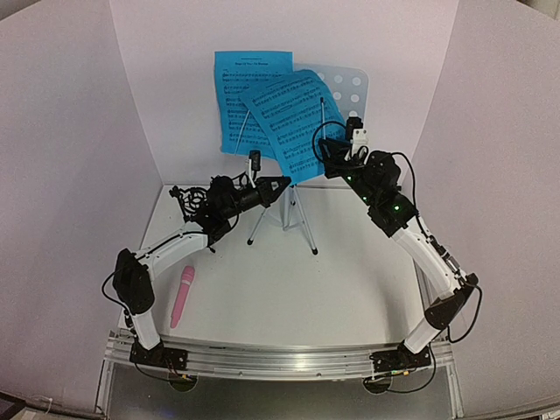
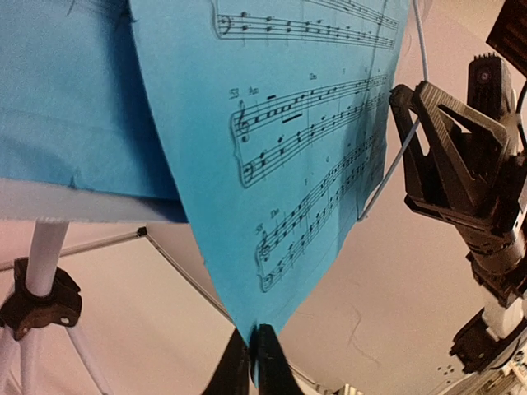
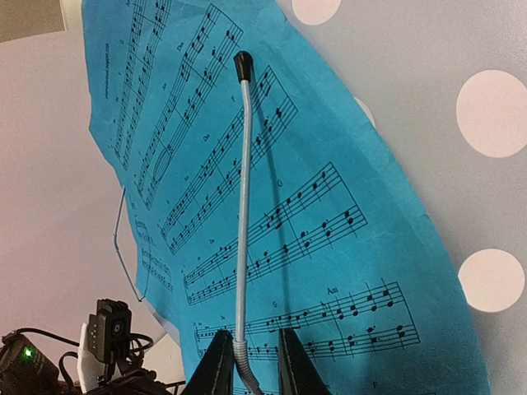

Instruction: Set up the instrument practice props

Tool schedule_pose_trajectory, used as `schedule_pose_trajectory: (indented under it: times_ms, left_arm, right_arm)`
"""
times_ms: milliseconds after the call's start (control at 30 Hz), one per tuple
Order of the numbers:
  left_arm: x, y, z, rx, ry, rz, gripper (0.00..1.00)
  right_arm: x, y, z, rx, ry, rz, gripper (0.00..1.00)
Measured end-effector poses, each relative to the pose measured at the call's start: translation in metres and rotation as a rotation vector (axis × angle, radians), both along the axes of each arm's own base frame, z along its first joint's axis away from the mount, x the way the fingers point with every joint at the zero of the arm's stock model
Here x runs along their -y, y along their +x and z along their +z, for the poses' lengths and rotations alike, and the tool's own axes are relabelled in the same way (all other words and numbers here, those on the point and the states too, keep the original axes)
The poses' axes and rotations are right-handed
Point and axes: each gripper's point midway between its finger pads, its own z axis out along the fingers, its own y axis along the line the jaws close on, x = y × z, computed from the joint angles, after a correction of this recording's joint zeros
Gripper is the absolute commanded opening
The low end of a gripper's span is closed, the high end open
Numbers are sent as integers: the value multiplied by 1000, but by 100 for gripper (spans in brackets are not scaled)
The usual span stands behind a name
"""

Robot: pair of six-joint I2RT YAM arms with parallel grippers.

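The pale-blue perforated music stand (image 1: 352,84) stands on its silver tripod (image 1: 302,220) at the back. One bright-blue page (image 1: 238,96) sits upright on it, and a second page (image 1: 284,122) lies tilted over it. My left gripper (image 1: 282,183) is shut on the tilted page's bottom corner (image 2: 247,325). My right gripper (image 1: 325,156) is open, its fingers (image 3: 216,362) straddling the base of the stand's silver retainer wire (image 3: 243,206), which lies over the page (image 3: 346,214). The pink microphone (image 1: 183,296) lies on the table at the left. The black mic stand (image 1: 186,199) stands behind my left arm.
White walls enclose the table on three sides. The stand's tripod legs spread over the middle back of the table (image 1: 289,289). A second retainer wire (image 1: 238,136) hangs across the upright page. My right gripper also shows in the left wrist view (image 2: 449,156).
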Motion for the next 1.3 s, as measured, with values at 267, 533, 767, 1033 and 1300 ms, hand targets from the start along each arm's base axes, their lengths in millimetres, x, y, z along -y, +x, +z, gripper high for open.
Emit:
schedule_pose_trajectory:
  times_ms: [267, 533, 767, 1033, 1300]
  left_arm:
    - [1, -2, 11, 67, 19, -3, 0]
    - [1, -1, 14, 186, 160, 12, 0]
    - [-3, -3, 25, 331, 290, 22, 0]
    - [-7, -4, 20, 450, 429, 33, 0]
    - [-17, -2, 37, 575, 515, 76, 0]
  right_arm:
    - [0, 0, -1, 0, -1, 1, 15]
    - [-1, 1, -1, 19, -17, -1, 4]
    - [-2, -1, 1, 37, -31, 8, 1]
    - [-5, -5, 3, 53, -52, 31, 0]
    - [-3, -10, 3, 84, -46, 39, 0]
